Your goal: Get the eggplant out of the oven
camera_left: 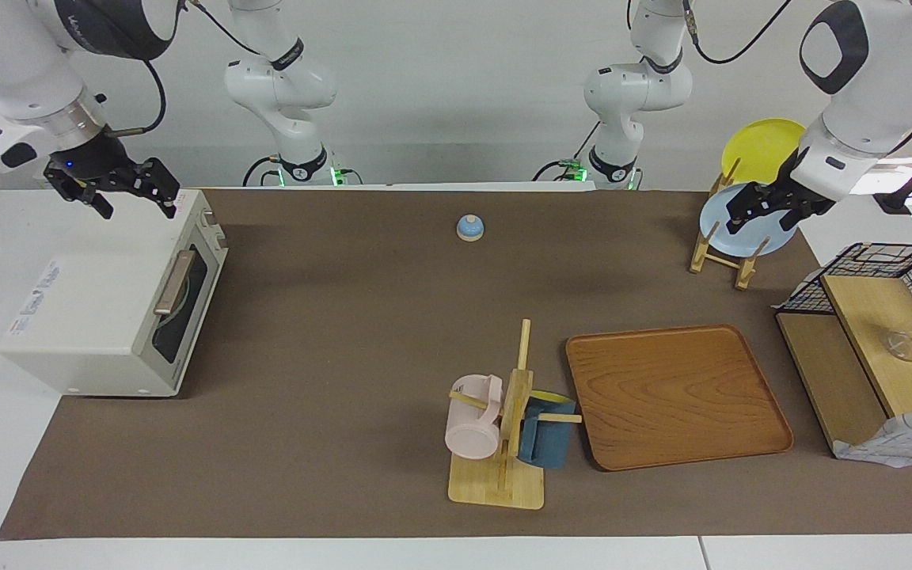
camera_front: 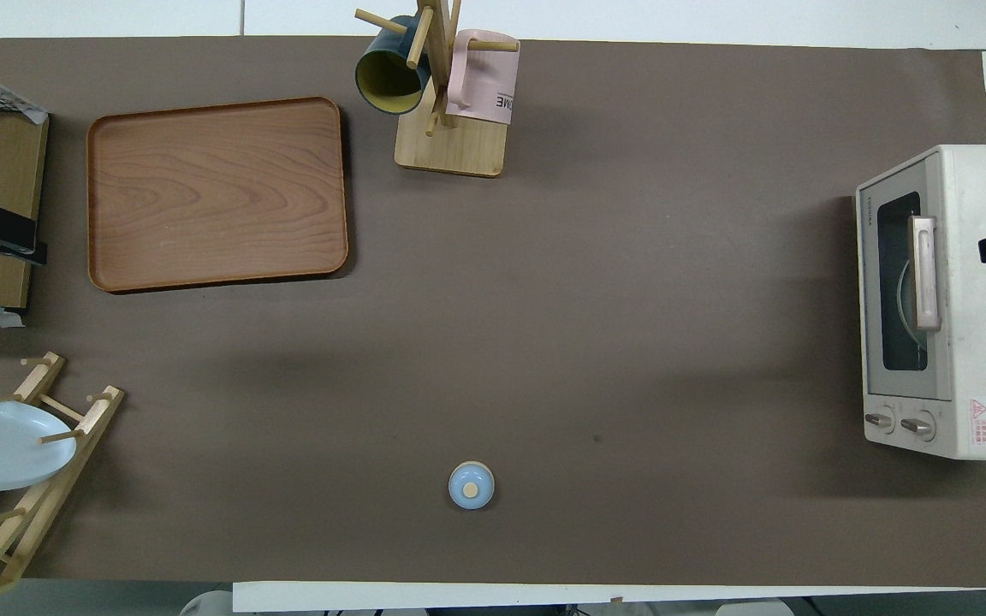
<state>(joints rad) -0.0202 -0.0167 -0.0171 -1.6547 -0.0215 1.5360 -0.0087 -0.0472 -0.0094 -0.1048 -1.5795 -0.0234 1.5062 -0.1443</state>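
The cream-white oven (camera_left: 92, 317) stands at the right arm's end of the table, and its dark glass door (camera_left: 187, 305) is closed with the bar handle up. It also shows in the overhead view (camera_front: 972, 299). Through the glass only the curved rim of a pale plate (camera_front: 904, 299) shows. The eggplant is hidden. My right gripper (camera_left: 133, 199) is open and empty in the air over the oven's top, over the half farther from the robots. My left gripper (camera_left: 761, 218) is open and empty over the wooden shelf.
A wooden tray (camera_left: 674, 396) and a mug tree (camera_left: 503, 443) with a pink and a blue mug stand farther from the robots. A small blue bell (camera_left: 469, 228) sits near the robots. The rack holds a blue and a yellow plate. A wooden shelf with a wire basket (camera_left: 875, 332) is at the left arm's end.
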